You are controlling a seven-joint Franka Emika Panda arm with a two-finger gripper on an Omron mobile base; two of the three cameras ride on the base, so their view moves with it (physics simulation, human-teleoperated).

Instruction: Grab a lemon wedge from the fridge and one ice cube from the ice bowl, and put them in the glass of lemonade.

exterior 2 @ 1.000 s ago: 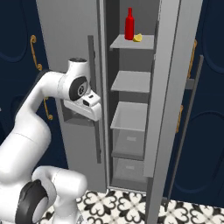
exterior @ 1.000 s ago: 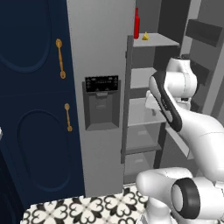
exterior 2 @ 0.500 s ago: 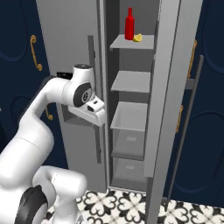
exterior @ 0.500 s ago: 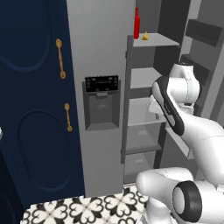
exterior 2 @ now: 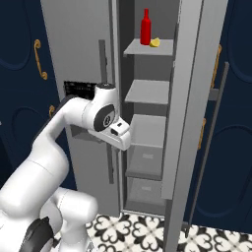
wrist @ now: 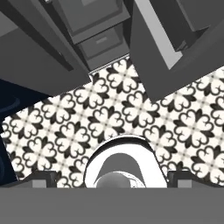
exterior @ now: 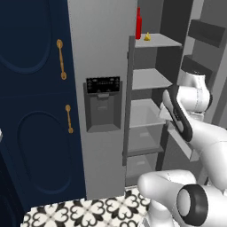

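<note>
pincer [wrist: 112, 181] spread wide, empty, aimed down at patterned floor [wrist: 131, 109].
lemon wedge [exterior 2: 155, 43] at upper centre on top shelf [exterior 2: 147, 47] of open fridge [exterior: 99, 57], beside red bottle [exterior 2: 145, 27]; probably light, soft, slippery: best pinched gently across flat sides.

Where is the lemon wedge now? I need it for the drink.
The lemon wedge sits on the open fridge's top shelf, just right of the red bottle.

Kitchen; fridge [exterior: 104, 53], navy cabinets [exterior: 31, 111], patterned floor tiles [wrist: 113, 113]
</note>
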